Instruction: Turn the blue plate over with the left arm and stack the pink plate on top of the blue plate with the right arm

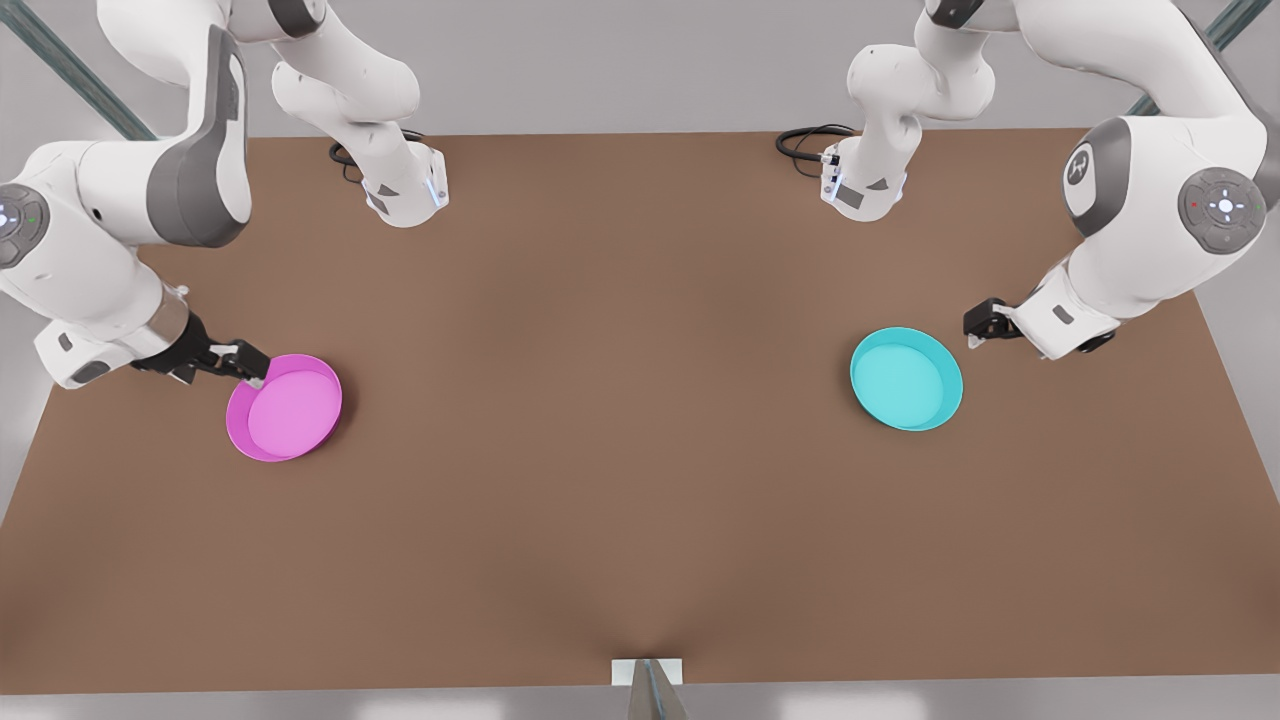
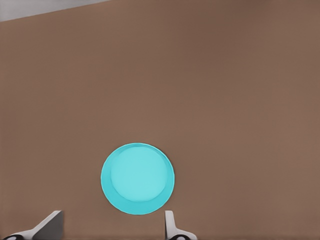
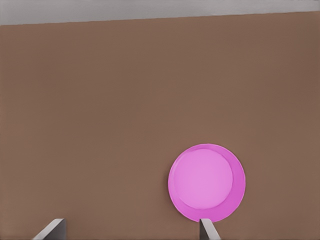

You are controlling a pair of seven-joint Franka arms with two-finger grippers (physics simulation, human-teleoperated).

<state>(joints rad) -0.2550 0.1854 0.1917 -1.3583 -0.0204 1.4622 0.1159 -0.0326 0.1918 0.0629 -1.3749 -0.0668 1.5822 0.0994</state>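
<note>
Right gripper (image 1: 250,365), at the front view's left, sits at the upper-left rim of the pink plate (image 1: 286,407). Its fingers are spread; in the right wrist view one fingertip (image 3: 206,227) overlaps the plate's rim while the other (image 3: 52,229) stands well off over bare table. No grasp is evident.

Left gripper (image 1: 972,330), at the front view's right, hangs just beside the blue plate (image 1: 906,379), apart from its rim. From the left wrist view its fingers (image 2: 170,225) are spread, with the blue plate (image 2: 137,178) lying ahead of them and between their lines, not touched.

Pink plate: flat on the brown table (image 1: 620,420), toward the front view's left, open side up, lighter inner floor visible, rim raised all round. Being round, it shows no long axis.

Blue plate: flat on the table toward the front view's right, also open side up, rim up and inner floor showing; not flipped. Round, no long axis.

Both plates lie well apart, at opposite sides of the table. Pink plate (image 3: 206,182) appears whole and upright in the right wrist view.
</note>
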